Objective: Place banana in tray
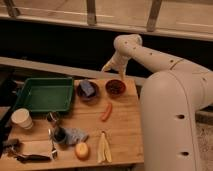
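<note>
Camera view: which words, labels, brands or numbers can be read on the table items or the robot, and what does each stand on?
No text can be read anywhere.
tray, banana, white cup, robot arm: no print shows.
flat pale item at the table's front left: any marking is too blurred to read.
gripper: hangs over the table's far edge, behind the dark bowl; no label shows.

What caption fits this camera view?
Pincer hovers near wooden table's far edge; pale yellow split banana lies outside the dark green rectangular tray.
</note>
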Controlling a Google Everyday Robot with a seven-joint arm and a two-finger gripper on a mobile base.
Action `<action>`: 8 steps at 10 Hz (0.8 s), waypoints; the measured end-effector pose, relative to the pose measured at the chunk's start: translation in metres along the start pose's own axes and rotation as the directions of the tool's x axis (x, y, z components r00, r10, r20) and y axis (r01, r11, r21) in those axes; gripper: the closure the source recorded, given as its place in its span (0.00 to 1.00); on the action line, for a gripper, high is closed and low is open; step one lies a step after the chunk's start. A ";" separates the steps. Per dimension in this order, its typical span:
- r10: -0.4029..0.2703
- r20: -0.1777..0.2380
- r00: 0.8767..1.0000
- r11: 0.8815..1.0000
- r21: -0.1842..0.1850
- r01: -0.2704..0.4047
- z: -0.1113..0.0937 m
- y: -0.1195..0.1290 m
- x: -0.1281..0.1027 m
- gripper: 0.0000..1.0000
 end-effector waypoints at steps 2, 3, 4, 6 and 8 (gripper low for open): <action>0.000 0.000 1.000 1.000 0.000 0.000 0.000 0.000 0.000 0.20; -0.002 0.001 1.000 1.000 0.004 0.002 0.000 0.000 0.001 0.20; -0.011 0.006 1.000 1.000 0.015 0.011 0.000 -0.002 0.002 0.20; -0.043 -0.002 0.999 0.999 0.033 0.043 0.000 -0.019 0.022 0.20; -0.055 -0.029 0.998 0.998 0.033 0.056 0.002 -0.047 0.061 0.20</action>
